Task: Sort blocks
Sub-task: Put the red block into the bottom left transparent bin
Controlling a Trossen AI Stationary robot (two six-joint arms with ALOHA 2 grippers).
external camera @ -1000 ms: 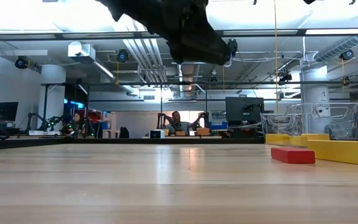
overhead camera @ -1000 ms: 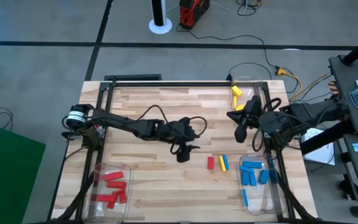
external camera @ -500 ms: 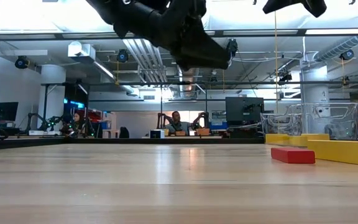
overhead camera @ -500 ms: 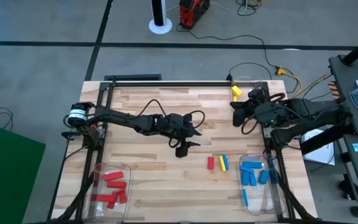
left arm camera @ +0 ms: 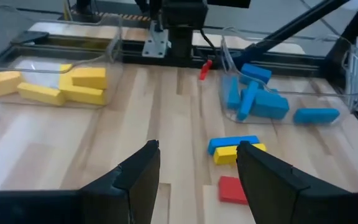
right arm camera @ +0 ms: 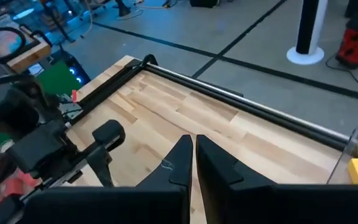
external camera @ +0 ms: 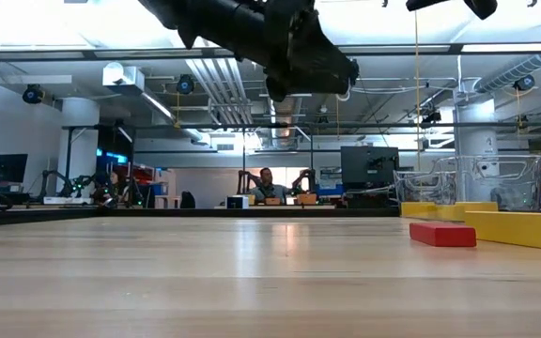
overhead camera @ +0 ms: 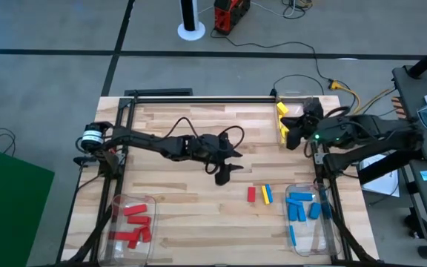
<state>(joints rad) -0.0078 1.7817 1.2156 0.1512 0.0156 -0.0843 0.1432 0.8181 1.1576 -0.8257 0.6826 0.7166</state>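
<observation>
High view: right gripper [overhead camera: 288, 138] has shifted only slightly beside the yellow bin [overhead camera: 308, 101] at the far right corner over the last second, and now sits at that bin's near edge, over the yellow blocks [overhead camera: 281, 110]. Right wrist view shows its fingers [right arm camera: 180, 163] pressed nearly together with nothing between them, so likely a drop-off is done or it is just parking. Left gripper [overhead camera: 224, 170] has edged toward the middle-right of the table, fingers spread, empty; left wrist view frames the three loose blocks just ahead of the open fingers [left arm camera: 143, 169]: red block [left arm camera: 232, 188] nearest, yellow block [left arm camera: 236, 154] and blue block [left arm camera: 232, 143] touching side by side just past it. In the high view those three lie together on bare wood between the left gripper and the blue bin [overhead camera: 311, 241]. Red bin [overhead camera: 121, 204] at the near left holds red blocks [overhead camera: 133, 211], blue bin holds blue blocks [overhead camera: 299, 206]. Judgement: sort is nearly done, three blocks left, left arm lining up for the next pick, probably the red one since that bin is on its side.
</observation>
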